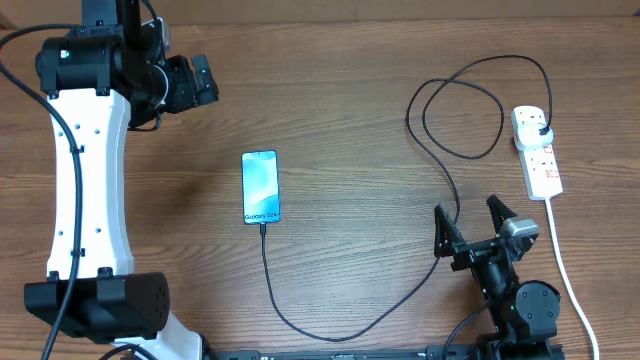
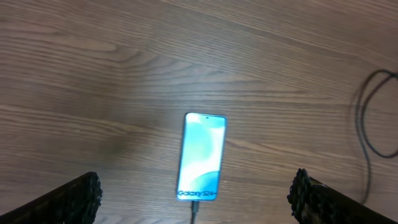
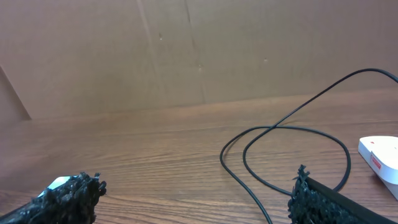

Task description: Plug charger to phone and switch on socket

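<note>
One phone [image 1: 260, 187] lies flat and face up on the desk [image 1: 350, 130]. Its screen is lit pale blue, and "Galaxy S24+" can be read along its lower end. One charger [image 1: 266, 270], a thin black cable, meets the phone's lower edge and runs toward the near desk edge. It then curves round to the phone's right and climbs into two loose overlapping loops well to the right. Its black plug [image 1: 541, 127] sits in a white adapter on the one socket [image 1: 537, 150], a white strip far to the right of the phone. The strip has red marks on its face, and one thick white cord [image 1: 557, 250] trails from its near end. The lettering on the strip is too small to read, and I cannot tell whether its switch is on.

There are two pairs of fingers. The left fingers [image 2: 71, 200] hang above the desk, behind and to the left of the phone, spread fully apart with nothing between them. The right fingers [image 3: 323, 202] sit low, to the right of the phone and nearer the front edge, also spread wide and holding nothing. The cable passes just beside them, and I cannot tell whether it touches them
</note>
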`<state>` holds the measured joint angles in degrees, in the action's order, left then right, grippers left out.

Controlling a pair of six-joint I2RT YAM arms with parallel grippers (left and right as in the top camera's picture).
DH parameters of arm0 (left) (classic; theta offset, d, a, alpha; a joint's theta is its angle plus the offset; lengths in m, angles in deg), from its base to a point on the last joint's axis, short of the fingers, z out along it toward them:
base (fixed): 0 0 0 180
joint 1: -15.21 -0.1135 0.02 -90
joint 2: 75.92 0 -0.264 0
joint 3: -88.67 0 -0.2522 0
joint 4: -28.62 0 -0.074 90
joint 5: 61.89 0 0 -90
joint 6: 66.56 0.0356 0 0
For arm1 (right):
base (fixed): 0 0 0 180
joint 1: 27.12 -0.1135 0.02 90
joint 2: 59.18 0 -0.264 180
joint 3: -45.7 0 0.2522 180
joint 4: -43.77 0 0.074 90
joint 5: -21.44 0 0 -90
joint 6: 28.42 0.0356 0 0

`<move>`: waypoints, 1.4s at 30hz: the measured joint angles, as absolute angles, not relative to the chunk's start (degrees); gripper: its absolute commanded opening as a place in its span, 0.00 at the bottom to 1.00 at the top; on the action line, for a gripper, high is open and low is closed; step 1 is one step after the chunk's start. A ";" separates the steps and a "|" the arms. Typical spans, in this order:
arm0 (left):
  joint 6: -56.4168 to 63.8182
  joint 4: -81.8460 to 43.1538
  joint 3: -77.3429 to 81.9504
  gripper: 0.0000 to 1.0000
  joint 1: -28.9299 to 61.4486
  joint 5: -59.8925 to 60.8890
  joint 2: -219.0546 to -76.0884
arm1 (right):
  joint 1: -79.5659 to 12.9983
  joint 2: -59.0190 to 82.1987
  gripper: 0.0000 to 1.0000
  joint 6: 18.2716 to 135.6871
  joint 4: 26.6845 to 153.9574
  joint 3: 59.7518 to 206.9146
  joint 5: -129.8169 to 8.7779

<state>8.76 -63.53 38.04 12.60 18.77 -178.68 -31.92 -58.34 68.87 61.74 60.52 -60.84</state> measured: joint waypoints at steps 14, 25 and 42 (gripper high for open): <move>8.80 -37.52 4.25 1.00 14.43 23.86 -156.37 | -31.85 -58.34 1.00 68.85 61.68 60.52 -60.86; 9.04 -16.10 -25.63 1.00 19.64 26.88 -129.73 | -31.74 -58.34 1.00 68.85 61.68 60.52 -60.84; 22.44 5.71 -61.96 1.00 19.64 27.54 -96.90 | -31.70 -58.34 1.00 68.85 61.68 60.52 -60.84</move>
<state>22.44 5.71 -61.96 19.64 27.54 -96.90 -31.70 -58.34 68.85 61.68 60.52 -60.84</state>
